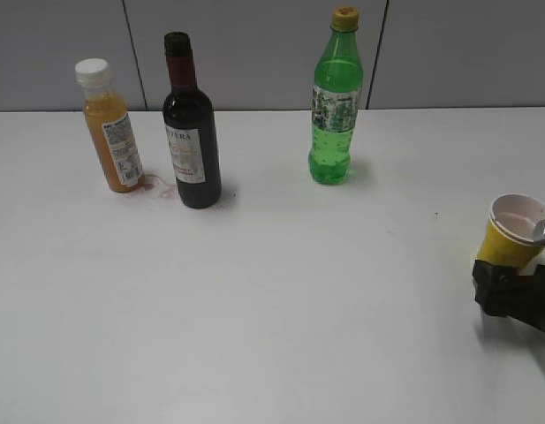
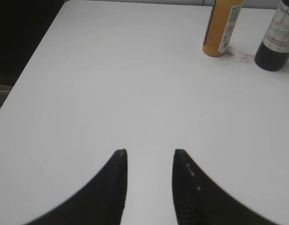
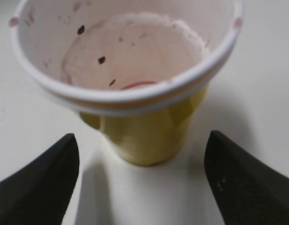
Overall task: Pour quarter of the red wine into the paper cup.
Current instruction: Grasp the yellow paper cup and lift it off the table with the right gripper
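Observation:
The red wine bottle (image 1: 191,132), dark glass with a dark red neck and white label, stands upright at the back left of the white table; its lower part shows in the left wrist view (image 2: 277,40). The yellow paper cup (image 1: 513,231) stands at the right edge, its white inside stained pink (image 3: 130,56). My right gripper (image 3: 142,152) is open with its fingers on either side of the cup's base, not touching it. My left gripper (image 2: 149,154) is open and empty over bare table, well short of the bottles.
An orange juice bottle (image 1: 111,128) with a white cap stands left of the wine, with a pink smear on the table between them (image 2: 238,54). A green soda bottle (image 1: 335,102) with a yellow cap stands at the back middle. The table's left edge (image 2: 36,51) borders darkness.

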